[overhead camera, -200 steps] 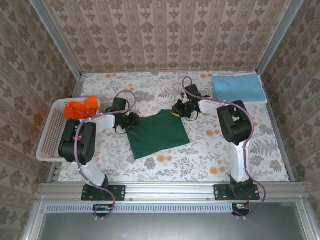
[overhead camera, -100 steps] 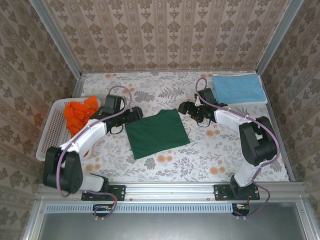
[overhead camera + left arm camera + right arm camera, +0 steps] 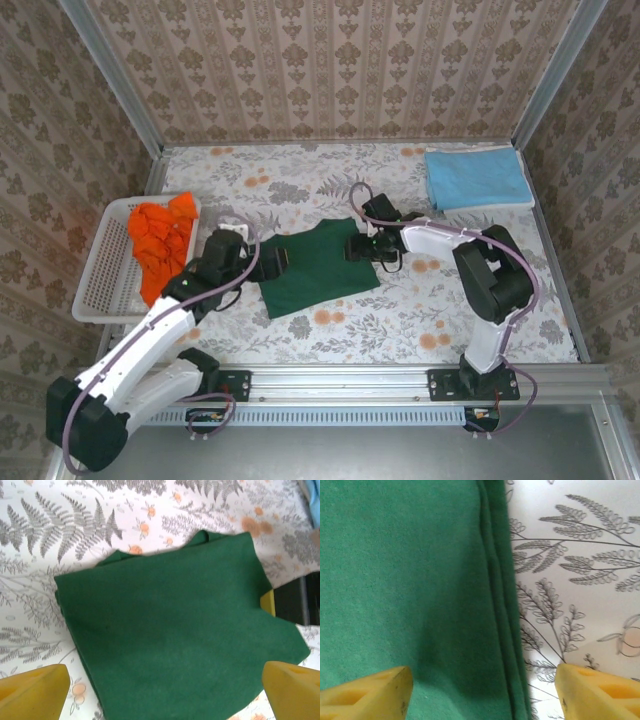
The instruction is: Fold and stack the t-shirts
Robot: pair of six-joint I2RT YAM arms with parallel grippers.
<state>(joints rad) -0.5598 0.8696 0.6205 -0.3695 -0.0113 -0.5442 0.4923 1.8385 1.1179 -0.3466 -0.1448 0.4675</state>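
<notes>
A dark green t-shirt (image 3: 315, 265) lies folded flat in the middle of the table. My left gripper (image 3: 272, 262) is at its left edge, open, its yellow fingertips (image 3: 35, 692) wide apart over the cloth (image 3: 170, 630). My right gripper (image 3: 357, 248) is at the middle of the shirt's right edge, also open, its jaws straddling the folded edge (image 3: 500, 605) with nothing pinched. A light blue t-shirt (image 3: 477, 178) lies folded at the back right. Crumpled orange t-shirts (image 3: 160, 235) fill the basket.
The white lattice basket (image 3: 95, 290) stands at the left edge of the table. A metal frame and patterned walls close in the table on three sides. In the left wrist view the right gripper's black body (image 3: 295, 597) sits at the shirt's right edge.
Both grippers have opened and let go of the green shirt. The left arm has swung nearer and higher along the shirt's left edge; the right gripper pulled away, then came back to the middle of the right edge.
</notes>
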